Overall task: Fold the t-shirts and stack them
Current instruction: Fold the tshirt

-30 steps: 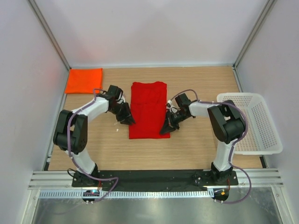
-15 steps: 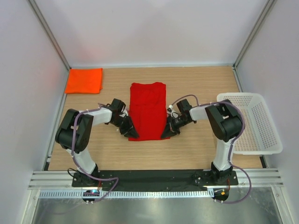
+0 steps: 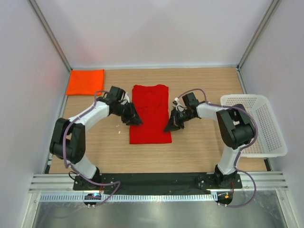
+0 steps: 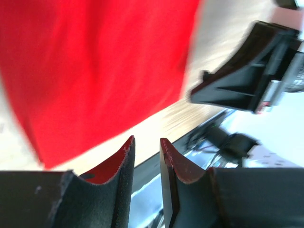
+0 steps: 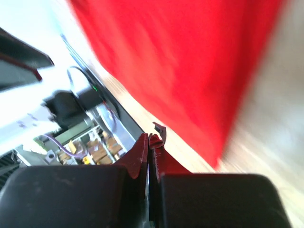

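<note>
The deeper red t-shirt point(image 3: 151, 114) lies flat in the middle of the table, folded into a long strip. It fills the upper part of the left wrist view point(image 4: 95, 61) and of the right wrist view point(image 5: 190, 57). The bright orange t-shirt point(image 3: 85, 81) lies folded at the far left corner. My left gripper point(image 3: 137, 120) is at the strip's left edge, its jaws point(image 4: 146, 142) a little apart and empty. My right gripper point(image 3: 168, 127) is at the strip's right edge, its jaws point(image 5: 148, 137) pressed together with no cloth seen between them.
A white mesh basket point(image 3: 242, 97) stands at the table's right edge. Walls close in the table on the left, back and right. A black rail point(image 3: 152, 179) carries the arm bases along the near edge.
Both grippers dipped toward the red shirt's near corners half a second ago and have since moved back up along its sides. The shirts lie as before.
</note>
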You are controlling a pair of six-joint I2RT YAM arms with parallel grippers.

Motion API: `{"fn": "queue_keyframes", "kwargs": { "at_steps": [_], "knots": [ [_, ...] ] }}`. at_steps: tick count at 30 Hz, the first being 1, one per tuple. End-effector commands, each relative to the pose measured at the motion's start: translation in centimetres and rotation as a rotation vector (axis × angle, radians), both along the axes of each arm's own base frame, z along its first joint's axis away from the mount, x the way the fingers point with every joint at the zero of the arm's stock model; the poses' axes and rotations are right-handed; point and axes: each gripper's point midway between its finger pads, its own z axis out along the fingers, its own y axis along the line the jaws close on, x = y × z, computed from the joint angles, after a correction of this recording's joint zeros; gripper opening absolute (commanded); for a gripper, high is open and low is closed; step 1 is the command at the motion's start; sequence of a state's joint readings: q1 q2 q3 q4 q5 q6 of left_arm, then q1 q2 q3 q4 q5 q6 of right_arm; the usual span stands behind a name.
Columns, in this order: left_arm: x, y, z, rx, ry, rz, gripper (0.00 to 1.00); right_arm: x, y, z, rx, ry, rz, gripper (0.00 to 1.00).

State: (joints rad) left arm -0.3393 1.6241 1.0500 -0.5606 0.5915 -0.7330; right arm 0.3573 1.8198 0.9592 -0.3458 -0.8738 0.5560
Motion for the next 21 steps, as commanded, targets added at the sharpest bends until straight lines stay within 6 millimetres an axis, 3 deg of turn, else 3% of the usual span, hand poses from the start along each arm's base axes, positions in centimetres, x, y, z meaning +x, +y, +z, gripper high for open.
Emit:
{"fn": "queue_keyframes", "kwargs": {
  "at_steps": [1, 2, 4, 6, 7, 8, 11, 15, 17, 21],
  "knots": [
    [4.5, -0.8, 2.2, -0.079, -0.067, 0.017, 0.28, 5.6, 2.1, 1.9, 0.027, -0.082, -0.037, 0.01],
    [5.7, -0.7, 0.8, -0.086, -0.034, 0.04, 0.28, 7.0, 2.4, 1.8, 0.019, -0.088, -0.065, 0.01],
    [8.8, 0.3, 1.1, -0.099, -0.059, 0.082, 0.27, 9.8, 3.5, 2.3, 0.038, -0.119, -0.092, 0.01],
    [10.4, 1.2, -0.5, -0.097, -0.026, 0.107, 0.27, 11.6, 4.2, 0.6, 0.049, -0.087, -0.12, 0.02],
    [11.0, 1.2, -0.5, -0.11, -0.03, 0.103, 0.27, 13.0, 4.8, 1.2, 0.062, -0.111, -0.123, 0.02],
    [12.1, 1.2, -0.3, -0.111, -0.05, 0.105, 0.27, 14.0, 4.8, 1.0, 0.068, -0.119, -0.134, 0.02],
    [13.3, 1.6, -2.8, -0.073, -0.046, 0.096, 0.27, 16.3, 4.0, -0.7, 0.066, -0.092, -0.189, 0.02],
    [13.3, 2.5, -6.1, -0.014, -0.038, 0.061, 0.27, 16.9, 1.1, -3.2, 0.029, -0.045, -0.232, 0.02],
    [13.2, 3.6, -7.3, 0.045, -0.043, 0.052, 0.28, 16.2, -0.4, -4.3, -0.012, -0.028, -0.212, 0.02],
    [12.7, 4.7, -7.1, 0.101, -0.074, 0.011, 0.29, 15.6, -3.7, -5.0, -0.07, -0.027, -0.206, 0.02]
  ]
}}
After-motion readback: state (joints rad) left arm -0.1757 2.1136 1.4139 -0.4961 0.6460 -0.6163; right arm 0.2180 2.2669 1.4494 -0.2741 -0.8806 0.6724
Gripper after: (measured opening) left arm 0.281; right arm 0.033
